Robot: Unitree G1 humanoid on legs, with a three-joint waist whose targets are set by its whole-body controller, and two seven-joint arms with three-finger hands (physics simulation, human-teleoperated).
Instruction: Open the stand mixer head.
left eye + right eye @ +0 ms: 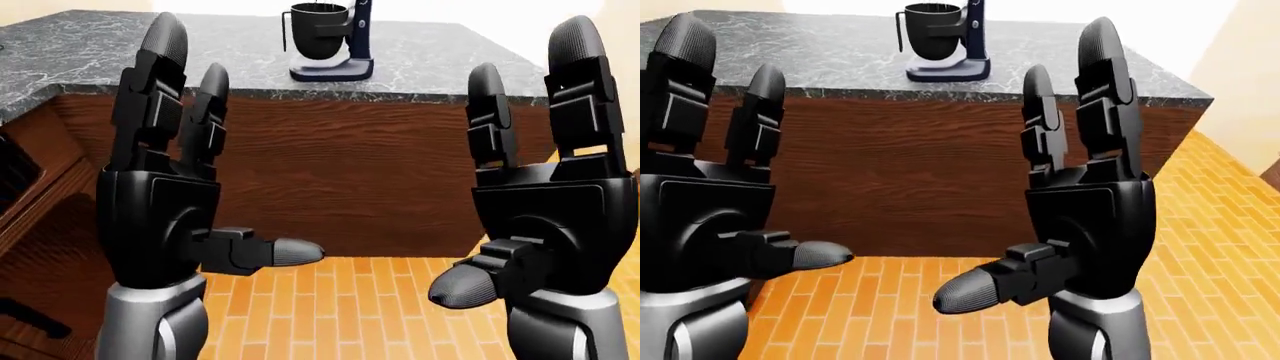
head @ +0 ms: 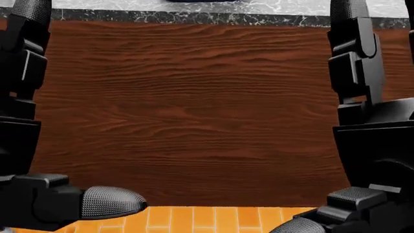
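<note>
A dark blue stand mixer (image 1: 330,41) with a black bowl stands on the grey marble counter (image 1: 90,52) at the top of the left-eye view; its head is cut off by the top edge. It also shows in the right-eye view (image 1: 943,41). My left hand (image 1: 200,150) is raised, fingers straight up and thumb out, open and empty. My right hand (image 1: 520,150) is raised the same way, open and empty. Both hands are well short of the counter and the mixer.
The counter's brown wood side panel (image 2: 194,111) fills the head view. Orange brick-pattern floor (image 1: 1200,225) lies below and to the right. Dark wood cabinets (image 1: 40,217) run along the left of the left-eye view.
</note>
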